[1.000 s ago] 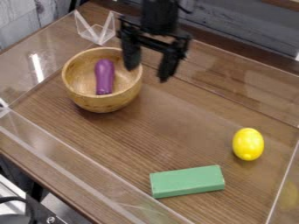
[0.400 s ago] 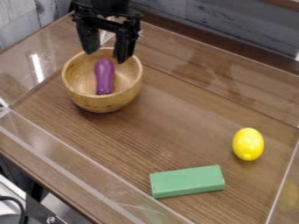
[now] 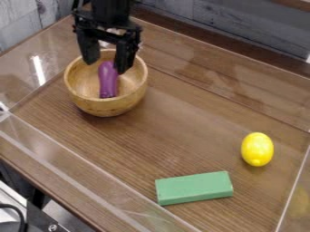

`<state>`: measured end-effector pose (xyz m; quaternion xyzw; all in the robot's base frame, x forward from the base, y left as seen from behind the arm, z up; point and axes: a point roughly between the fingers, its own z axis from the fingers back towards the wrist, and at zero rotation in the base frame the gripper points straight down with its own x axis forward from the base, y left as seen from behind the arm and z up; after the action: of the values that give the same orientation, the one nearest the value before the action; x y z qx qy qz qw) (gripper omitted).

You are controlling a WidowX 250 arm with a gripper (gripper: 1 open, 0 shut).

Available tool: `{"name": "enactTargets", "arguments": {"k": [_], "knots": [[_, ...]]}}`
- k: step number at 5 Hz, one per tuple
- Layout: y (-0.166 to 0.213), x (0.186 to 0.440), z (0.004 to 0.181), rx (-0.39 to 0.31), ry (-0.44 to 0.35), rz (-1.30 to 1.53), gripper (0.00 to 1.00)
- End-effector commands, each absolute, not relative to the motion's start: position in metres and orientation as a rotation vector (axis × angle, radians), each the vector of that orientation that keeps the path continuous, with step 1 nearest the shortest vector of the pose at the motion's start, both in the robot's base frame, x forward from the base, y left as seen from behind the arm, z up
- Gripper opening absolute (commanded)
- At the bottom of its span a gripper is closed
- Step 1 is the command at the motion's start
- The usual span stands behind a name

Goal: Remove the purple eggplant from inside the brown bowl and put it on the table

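The purple eggplant (image 3: 108, 80) lies lengthwise inside the brown bowl (image 3: 87, 98), which stands at the left rear of the table (image 3: 182, 127). My gripper (image 3: 109, 70) hangs directly over the bowl, open, one black finger on each side of the eggplant's far end. The fingertips reach down to about rim level. Nothing is held between them. The far rim of the bowl is partly hidden behind the fingers.
A yellow lemon (image 3: 256, 149) sits at the right side. A green rectangular block (image 3: 194, 188) lies near the front edge. Clear plastic walls (image 3: 72, 168) run along the table's edges.
My gripper has travelled left from beside the bowl to above it and has dropped lower over the eggplant, staying open. The eggplant and bowl have not moved.
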<state>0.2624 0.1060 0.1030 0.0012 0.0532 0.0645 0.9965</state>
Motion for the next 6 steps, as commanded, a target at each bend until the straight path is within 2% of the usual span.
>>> {"name": "enactTargets", "arguments": {"k": [1,6], "knots": [[0.116,0.267,0.105,0.02,0.071,0.134,1.0],[0.132,0.275,0.067,0.032,0.091,0.175,1.0]]}}
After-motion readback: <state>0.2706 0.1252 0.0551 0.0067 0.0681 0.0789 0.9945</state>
